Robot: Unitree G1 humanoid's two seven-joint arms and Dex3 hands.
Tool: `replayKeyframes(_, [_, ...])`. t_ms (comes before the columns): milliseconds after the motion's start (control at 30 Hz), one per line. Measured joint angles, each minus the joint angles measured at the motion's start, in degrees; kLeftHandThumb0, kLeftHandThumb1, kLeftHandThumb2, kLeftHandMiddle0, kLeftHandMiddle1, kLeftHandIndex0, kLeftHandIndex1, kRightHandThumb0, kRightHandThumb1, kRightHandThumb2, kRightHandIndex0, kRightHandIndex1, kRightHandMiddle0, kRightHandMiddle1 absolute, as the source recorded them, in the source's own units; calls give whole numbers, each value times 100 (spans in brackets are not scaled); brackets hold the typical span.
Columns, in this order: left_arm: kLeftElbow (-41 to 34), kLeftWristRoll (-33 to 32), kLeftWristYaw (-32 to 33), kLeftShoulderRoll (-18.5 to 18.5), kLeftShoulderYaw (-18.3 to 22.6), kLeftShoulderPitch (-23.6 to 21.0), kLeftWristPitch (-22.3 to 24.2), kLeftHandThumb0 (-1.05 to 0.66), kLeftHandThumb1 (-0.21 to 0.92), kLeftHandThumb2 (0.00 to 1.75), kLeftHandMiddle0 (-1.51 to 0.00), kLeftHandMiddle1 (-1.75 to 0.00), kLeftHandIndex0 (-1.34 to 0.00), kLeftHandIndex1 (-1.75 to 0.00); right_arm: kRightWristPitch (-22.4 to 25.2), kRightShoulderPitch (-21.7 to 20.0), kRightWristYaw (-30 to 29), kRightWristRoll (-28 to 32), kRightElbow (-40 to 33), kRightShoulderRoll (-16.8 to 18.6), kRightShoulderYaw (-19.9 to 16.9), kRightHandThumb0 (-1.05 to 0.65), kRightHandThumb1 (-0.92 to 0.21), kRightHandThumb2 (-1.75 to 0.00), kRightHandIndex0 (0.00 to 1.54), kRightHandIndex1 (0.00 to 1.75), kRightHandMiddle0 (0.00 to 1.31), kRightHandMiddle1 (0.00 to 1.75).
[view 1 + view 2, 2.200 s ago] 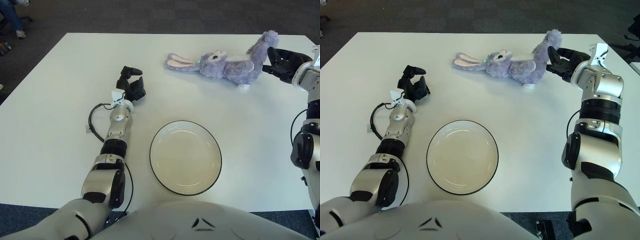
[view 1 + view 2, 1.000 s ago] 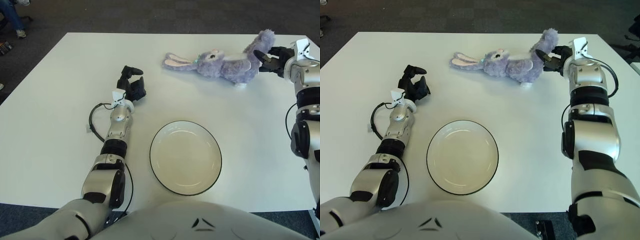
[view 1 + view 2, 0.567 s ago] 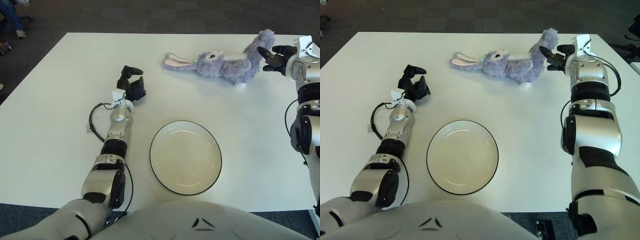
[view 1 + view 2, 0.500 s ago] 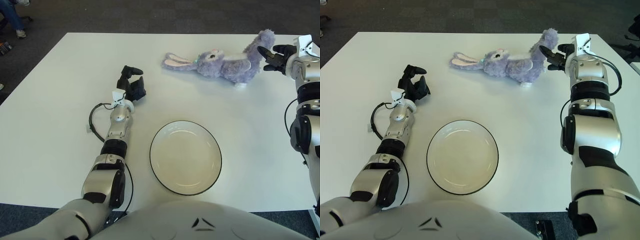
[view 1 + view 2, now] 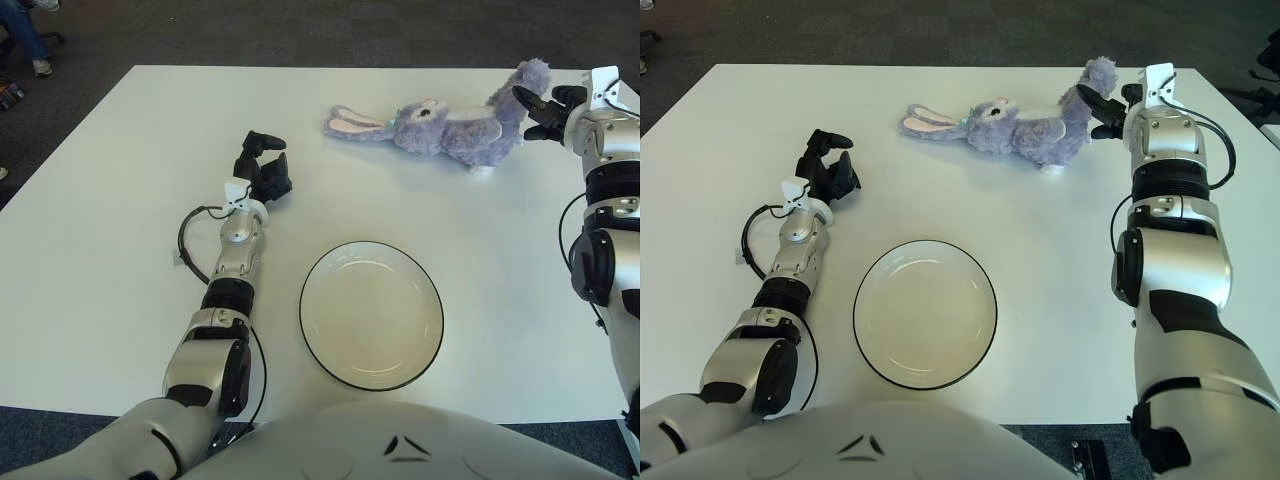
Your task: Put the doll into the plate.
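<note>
I'm looking down at a big white table that's taking up pretty much my whole view, plain matte top, with its far edge running straight across near the top. Past it, dark grey carpet is covering the floor. Somebody is hanging out in the far left corner: I'm only seeing a leg in blue jeans and a light sneaker planted on the carpet, and the rest is getting cut off. Some dark stuff is sitting on the floor just beside the table's left side, can't tell what. Over on the far right, something black is poking in too.
</note>
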Motion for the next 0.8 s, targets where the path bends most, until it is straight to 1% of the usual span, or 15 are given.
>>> replayKeyframes(167, [0,0,0,-1,4,0,0,-39,64,91,-111,-175,-36,-175,8,0,-132,31,-38,69,-90,-105,-84,-13,57,175,0,7])
replayKeyframes(567, [-3,-11,0,-25,23,0,-1,-39,63,91,-109,-175,-37,-175,3,-53,-247,101,-11,243,-166,-105,-85,-11,37,175,0,2])
replayKeyframes(800, [-5,-6,13,-47,24,1,-1,-39,63,91,-109,-175,-37,-175,-193,-73,-249,74,67,305,-77,-105,-86,-11,29,175,0,0])
